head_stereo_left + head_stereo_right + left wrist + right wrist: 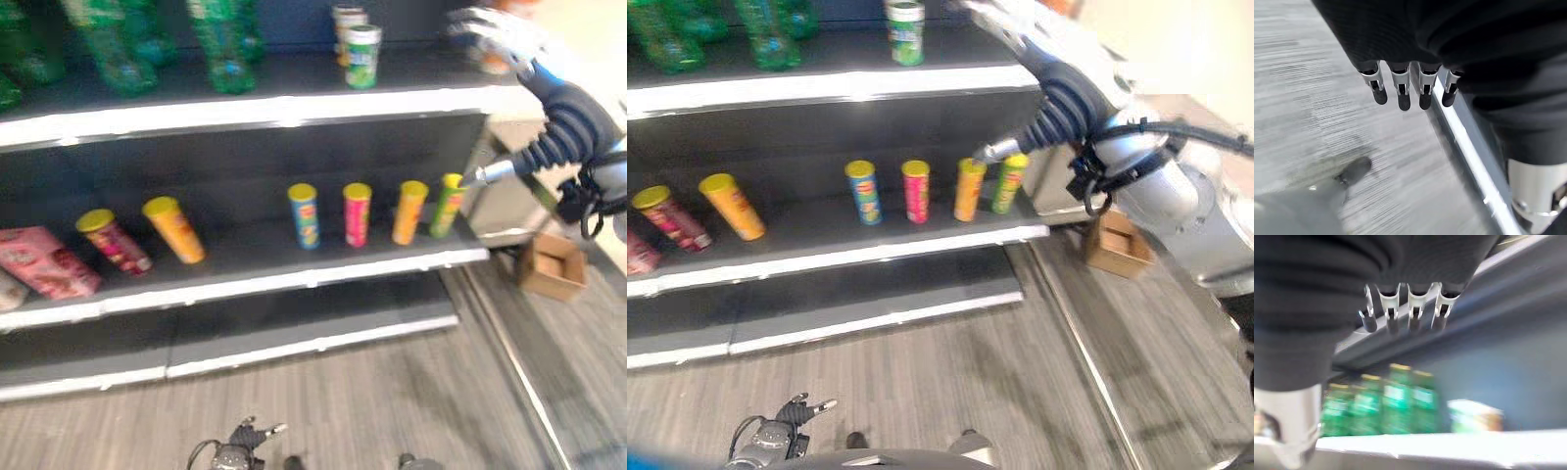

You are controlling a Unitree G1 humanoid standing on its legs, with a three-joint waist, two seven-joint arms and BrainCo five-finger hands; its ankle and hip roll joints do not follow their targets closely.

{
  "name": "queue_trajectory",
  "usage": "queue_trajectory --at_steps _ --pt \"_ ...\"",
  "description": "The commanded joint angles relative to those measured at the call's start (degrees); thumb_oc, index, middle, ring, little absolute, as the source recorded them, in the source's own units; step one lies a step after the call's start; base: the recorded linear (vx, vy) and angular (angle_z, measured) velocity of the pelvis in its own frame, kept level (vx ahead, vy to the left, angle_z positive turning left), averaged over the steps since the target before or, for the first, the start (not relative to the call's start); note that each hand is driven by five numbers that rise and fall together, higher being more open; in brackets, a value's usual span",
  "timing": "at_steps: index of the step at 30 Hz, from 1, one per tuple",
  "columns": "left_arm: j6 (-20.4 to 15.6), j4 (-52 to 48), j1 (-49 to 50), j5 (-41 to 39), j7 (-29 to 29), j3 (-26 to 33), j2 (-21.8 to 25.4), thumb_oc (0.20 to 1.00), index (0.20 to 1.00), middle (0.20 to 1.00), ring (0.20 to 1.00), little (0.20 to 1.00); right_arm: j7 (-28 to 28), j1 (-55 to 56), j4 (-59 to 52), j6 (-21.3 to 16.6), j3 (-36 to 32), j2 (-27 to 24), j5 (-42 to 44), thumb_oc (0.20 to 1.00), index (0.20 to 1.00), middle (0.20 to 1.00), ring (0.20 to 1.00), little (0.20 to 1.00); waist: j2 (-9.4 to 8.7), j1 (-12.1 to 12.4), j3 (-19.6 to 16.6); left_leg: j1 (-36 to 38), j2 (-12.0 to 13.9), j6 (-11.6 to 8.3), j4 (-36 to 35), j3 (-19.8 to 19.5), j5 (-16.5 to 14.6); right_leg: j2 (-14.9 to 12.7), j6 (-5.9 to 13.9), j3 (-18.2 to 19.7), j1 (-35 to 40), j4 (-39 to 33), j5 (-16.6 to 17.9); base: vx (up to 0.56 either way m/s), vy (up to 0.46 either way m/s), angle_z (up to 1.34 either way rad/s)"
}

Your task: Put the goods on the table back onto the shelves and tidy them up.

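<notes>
Up on the top shelf (245, 108), green bottles (220, 44) are getting cut off at the frame's far edge. Right hand (495, 34) is reaching at that shelf's right end, fingers (1413, 308) hanging relaxed, gripping nothing. Left hand (1410, 88) is dangling loose and empty above the floor (1298, 98). Along the middle shelf (294, 279), four chip cans (357, 213) are standing upright at right; two (174, 229) are upright at left.

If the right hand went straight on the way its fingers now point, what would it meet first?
Probably nothing straight away. The right hand is raised by the top shelf, empty with fingers loosely extended. In its wrist view the fingers point into open space above that shelf; the green bottles stand lower and further in. Depth is unclear.
</notes>
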Motion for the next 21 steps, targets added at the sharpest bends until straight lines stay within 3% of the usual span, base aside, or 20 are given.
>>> queue_trajectory --at_steps 1,5,8,12,15,16,19,21 --pt "-1.40 1.54 0.08 4.06 -1.09 0.41 2.98 1.000 1.000 1.000 1.000 1.000 -0.03 6.13 1.65 -1.58 -13.40 2.30 4.45 1.000 1.000 1.000 1.000 1.000 -1.75 0.16 0.99 5.43 0.02 -0.35 0.93 0.88 -10.17 -0.68 3.53 5.35 -9.27 3.33 2.84 -0.09 0.163 -0.59" --pt "-1.58 -0.97 0.42 4.55 -1.87 0.09 3.82 1.000 1.000 1.000 1.000 1.000 0.54 13.91 0.08 -1.46 -20.05 7.38 5.97 1.000 1.000 1.000 1.000 1.000 -1.56 -0.58 2.65 5.25 0.52 0.26 0.93 3.96 -10.13 0.09 4.08 6.55 -13.35 5.69 4.57 -0.09 0.078 -0.70" --pt "-1.27 -4.22 0.81 4.40 -2.74 -0.21 4.69 1.000 1.000 1.000 1.000 1.000 2.18 19.70 -1.12 -1.64 -23.19 14.40 10.46 1.000 1.000 1.000 1.000 1.000 -0.56 -0.64 4.19 4.28 2.03 0.48 0.93 6.44 -9.27 -0.77 3.50 0.78 -15.01 10.61 3.80 -0.16 0.023 -0.80" --pt "-1.09 -6.83 1.50 3.91 -3.73 0.37 5.60 1.000 1.000 1.000 1.000 1.000 2.43 26.80 1.51 -0.44 -28.11 19.90 11.81 1.000 1.000 1.000 1.000 1.000 0.45 -0.65 4.22 2.65 4.15 0.68 0.93 9.16 -7.74 -2.59 2.41 -1.61 -13.25 15.40 1.64 -0.13 -0.017 -0.71" --pt "-0.92 -8.90 2.69 3.48 -3.93 0.95 6.76 1.000 1.000 1.000 1.000 1.000 0.09 31.23 5.94 1.06 -33.31 20.15 7.97 1.000 1.000 1.000 1.000 1.000 0.48 -0.14 2.48 1.55 6.58 -0.14 1.10 11.37 -7.29 -6.90 2.83 -5.44 -10.19 20.66 2.06 -0.09 -0.114 -0.44" --pt "-0.89 -8.97 2.75 3.46 -3.94 0.89 6.76 1.000 1.000 1.000 1.000 1.000 0.01 31.28 5.98 1.04 -33.31 20.14 7.89 1.000 1.000 1.000 1.000 1.000 0.48 -0.07 2.44 1.56 6.57 -0.15 1.09 11.41 -7.28 -6.92 2.86 -5.39 -10.23 20.71 2.06 -0.11 -0.113 -0.28" --pt "-0.48 -10.15 3.43 2.36 -3.17 2.30 7.87 1.000 1.000 1.000 1.000 1.000 -1.74 31.69 8.47 1.96 -34.42 18.40 4.52 1.000 1.000 1.000 1.000 1.000 -0.38 1.45 0.61 -0.02 8.72 -1.06 1.51 14.15 -5.34 -10.49 3.47 -10.02 -6.33 21.52 6.92 -0.12 -0.199 -0.34" --pt "-0.40 -10.14 3.48 1.94 -2.60 3.64 8.34 1.000 1.000 1.000 1.000 1.000 -2.13 33.23 9.15 2.73 -36.38 18.08 3.03 1.000 1.000 1.000 1.000 1.000 -1.71 2.26 -0.30 -0.68 10.05 -1.97 1.74 15.43 -3.88 -10.14 4.01 -11.21 -3.86 18.78 8.46 -0.12 -0.273 -0.45"
